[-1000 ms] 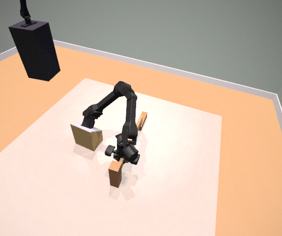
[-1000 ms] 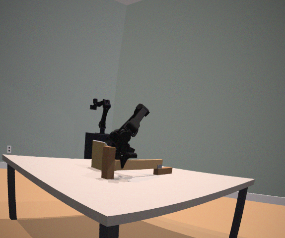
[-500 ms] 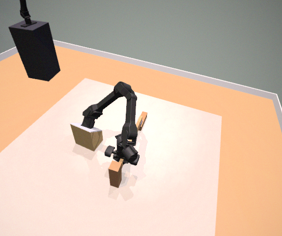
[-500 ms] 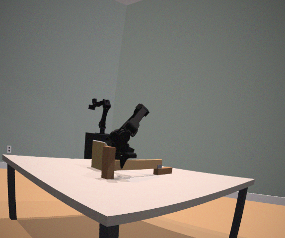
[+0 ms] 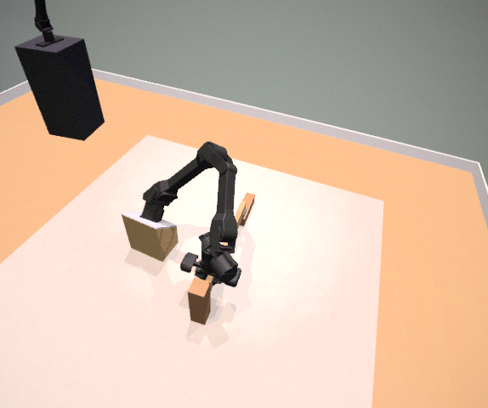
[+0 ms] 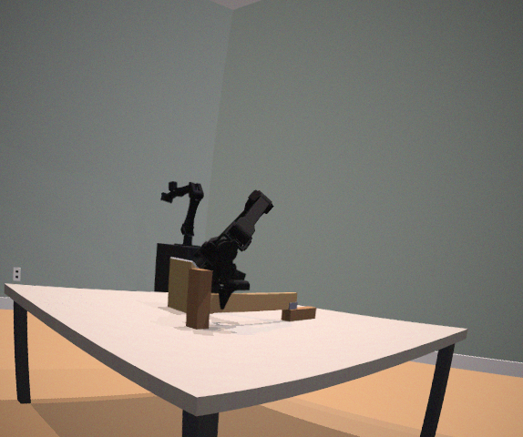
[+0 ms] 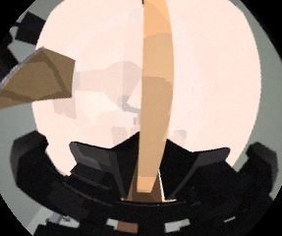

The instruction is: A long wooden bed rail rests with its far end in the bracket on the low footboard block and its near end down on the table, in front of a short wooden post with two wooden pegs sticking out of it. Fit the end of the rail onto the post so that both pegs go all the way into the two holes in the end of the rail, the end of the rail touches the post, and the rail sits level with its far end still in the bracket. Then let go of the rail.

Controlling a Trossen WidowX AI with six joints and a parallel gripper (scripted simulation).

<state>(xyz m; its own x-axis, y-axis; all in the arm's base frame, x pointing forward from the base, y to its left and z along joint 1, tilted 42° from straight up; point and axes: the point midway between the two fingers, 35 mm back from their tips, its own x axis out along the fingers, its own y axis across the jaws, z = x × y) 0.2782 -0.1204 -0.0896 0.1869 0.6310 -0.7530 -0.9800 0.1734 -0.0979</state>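
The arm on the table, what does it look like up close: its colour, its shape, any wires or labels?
The arm is matte black all over, built of blocky, angular links with rounded joints. It stands beside a tan upright board with a pale top edge. The gripper ends in two dark, tapering fingers. A small black knob-like part sticks out beside the wrist. No cables, markings or labels are visible.
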